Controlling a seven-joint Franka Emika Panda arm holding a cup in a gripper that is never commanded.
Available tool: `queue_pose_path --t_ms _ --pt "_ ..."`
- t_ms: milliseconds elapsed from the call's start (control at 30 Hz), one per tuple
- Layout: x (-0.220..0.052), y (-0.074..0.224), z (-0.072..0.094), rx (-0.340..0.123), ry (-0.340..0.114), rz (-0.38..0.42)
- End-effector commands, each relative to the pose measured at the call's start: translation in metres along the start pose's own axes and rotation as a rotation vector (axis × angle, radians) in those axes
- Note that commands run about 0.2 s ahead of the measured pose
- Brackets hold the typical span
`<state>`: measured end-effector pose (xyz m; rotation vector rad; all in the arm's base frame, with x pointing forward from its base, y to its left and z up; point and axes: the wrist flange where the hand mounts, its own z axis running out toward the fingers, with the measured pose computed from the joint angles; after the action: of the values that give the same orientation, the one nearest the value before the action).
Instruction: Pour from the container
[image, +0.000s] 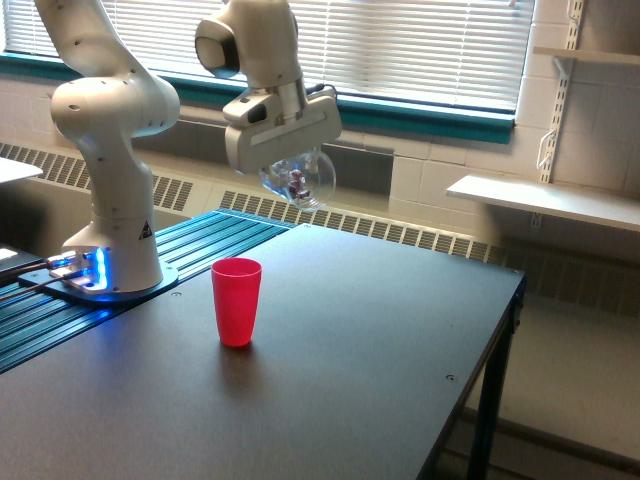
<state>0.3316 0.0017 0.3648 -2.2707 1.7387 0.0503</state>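
Container (298, 180), clear and rounded, hangs high above the table (400, 340), tucked just under the gripper (285, 165). The white hand hides its own fingers from this side, so whether they clamp the glass or a handle I cannot tell; the mug hangs there with nothing else under it, and something small and dark-reddish sits inside. From the red cup (236, 301), the container is up at about one o'clock in the exterior view, well above and a touch toward that view's right. It looks tilted, though which way the mouth faces is hard to read through the clear wall.

By my read, this is the carry-over step: the mug is in the air and nothing is falling from it. The pour itself looks not yet begun. Next, the mouth needs to come over the red cup's open rim, lower, then tip slowly so the contents drop inside rather than onto the dark tabletop.

Writing? A small dark triangular mark shows on the robot base (120, 240), too small to read. No brand legible anywhere.
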Motion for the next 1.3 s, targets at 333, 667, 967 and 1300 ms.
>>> queue_pose_path --t_ms 333,667,967,1300 --pt "-0.024 0.026 -0.004 -0.002 0.009 0.115" --pt "-0.019 0.047 -0.008 -0.007 -0.023 0.219" --pt "0.005 0.057 -0.013 -0.003 -0.042 0.34" --pt "0.023 0.065 -0.014 0.003 -0.046 0.374"
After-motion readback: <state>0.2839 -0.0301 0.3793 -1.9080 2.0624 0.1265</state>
